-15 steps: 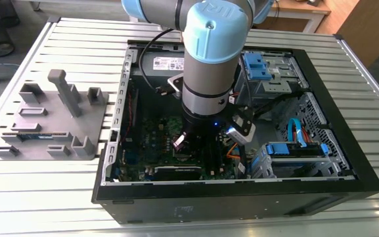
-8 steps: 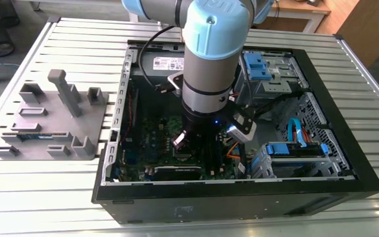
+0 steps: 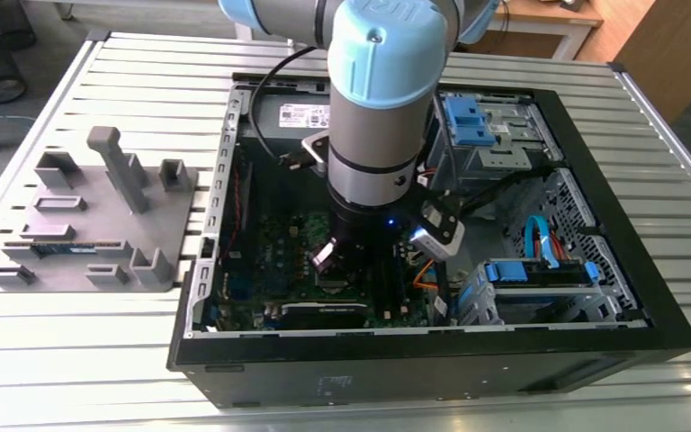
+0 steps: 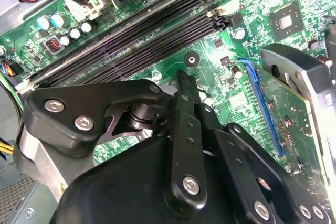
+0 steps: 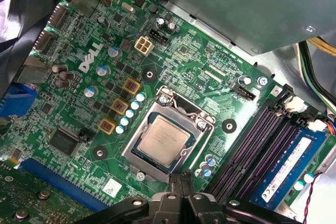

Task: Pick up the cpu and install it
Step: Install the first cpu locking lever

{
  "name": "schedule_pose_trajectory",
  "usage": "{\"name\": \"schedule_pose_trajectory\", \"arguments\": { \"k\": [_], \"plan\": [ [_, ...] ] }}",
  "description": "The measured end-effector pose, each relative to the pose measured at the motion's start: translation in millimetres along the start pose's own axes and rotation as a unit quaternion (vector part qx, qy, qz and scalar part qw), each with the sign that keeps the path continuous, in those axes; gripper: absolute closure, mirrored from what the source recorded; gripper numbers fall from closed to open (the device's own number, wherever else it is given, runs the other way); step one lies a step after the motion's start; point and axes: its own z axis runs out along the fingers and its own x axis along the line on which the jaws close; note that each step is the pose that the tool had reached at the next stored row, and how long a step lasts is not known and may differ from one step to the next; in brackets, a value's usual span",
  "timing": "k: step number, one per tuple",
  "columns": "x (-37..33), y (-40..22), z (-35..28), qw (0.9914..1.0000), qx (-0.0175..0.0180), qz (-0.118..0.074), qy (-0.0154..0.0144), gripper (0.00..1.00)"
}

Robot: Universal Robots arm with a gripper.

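Cpu point(image 5: 164, 139) is sitting flat inside its socket frame point(image 5: 169, 135) on the green motherboard point(image 5: 173, 61), and the jaws are pressing together empty just beside it. Around them, the open computer case point(image 3: 442, 355) is lying on a slatted metal tabletop point(image 3: 118, 360).

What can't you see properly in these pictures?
- In the exterior view, the arm hides the cpu socket.
- In the first wrist view, the hand is cut off by the edge; the cpu lies in its socket beside it.
- In the second wrist view, the hand's black body covers the board beneath.
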Motion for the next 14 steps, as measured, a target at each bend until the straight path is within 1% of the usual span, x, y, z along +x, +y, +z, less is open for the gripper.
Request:
{"name": "schedule_pose_trajectory", "arguments": {
  "k": [4,6,10,14],
  "plan": [
    [0.8,0.5,0.6,1.00000,0.0014,0.000,-0.0023,0.89],
    [0.8,0.5,1.1,0.99999,0.0016,0.003,-0.0022,0.89],
    [0.9,0.6,1.6,0.99976,0.0017,0.022,-0.0009,0.89],
    [2.0,1.4,1.8,0.99962,0.0019,0.028,-0.0010,0.89]
  ]
}}
